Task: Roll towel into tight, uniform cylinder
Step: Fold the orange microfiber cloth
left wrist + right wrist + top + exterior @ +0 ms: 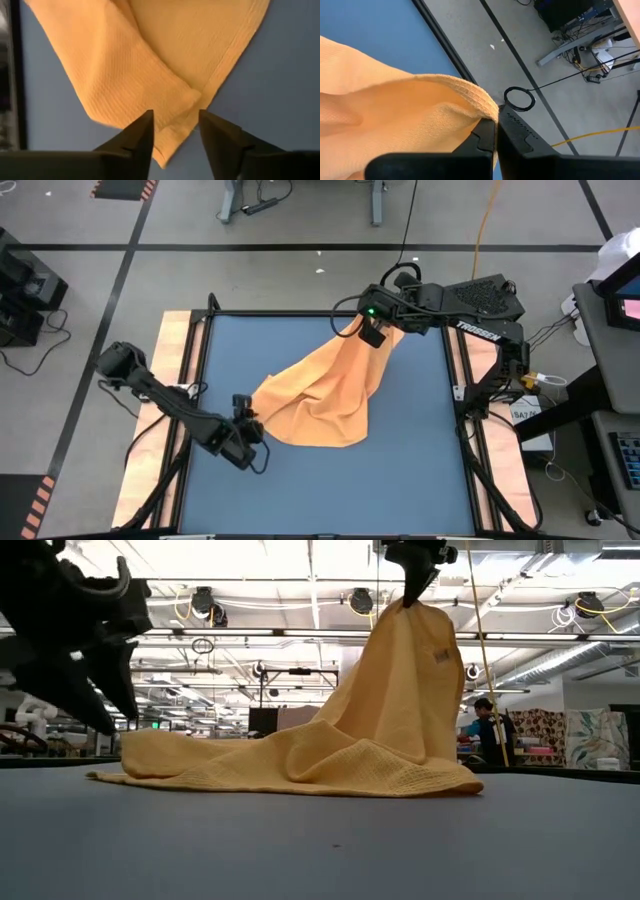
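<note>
The orange-yellow towel [320, 390] lies partly on the blue table, with one end raised toward the far right. My right gripper [372, 332] is shut on that raised end, high above the table [415, 585]. A small white tag [440, 657] shows on the hanging part. The towel's wide lower part [300, 765] rests crumpled on the table. My left gripper [175, 130] hovers open just above the towel's near-left corner [161, 159], with its fingers on either side of the corner and clear of it. In the low view the left gripper [95, 690] hangs above the towel's left end. My right gripper pinches a hemmed corner of the towel [479, 102] between its two shut fingers. It comes at it from above, slanting down. The cloth folds over the fingertips, so I cannot tell one layer from several. The towel hangs below in a slack tent, its lower part on the table.
A black frame and wooden strips [180, 360] border the blue table top. Bare blue surface [400, 470] lies near and right of the towel. A person [485, 725] stands far behind the table in the low view.
</note>
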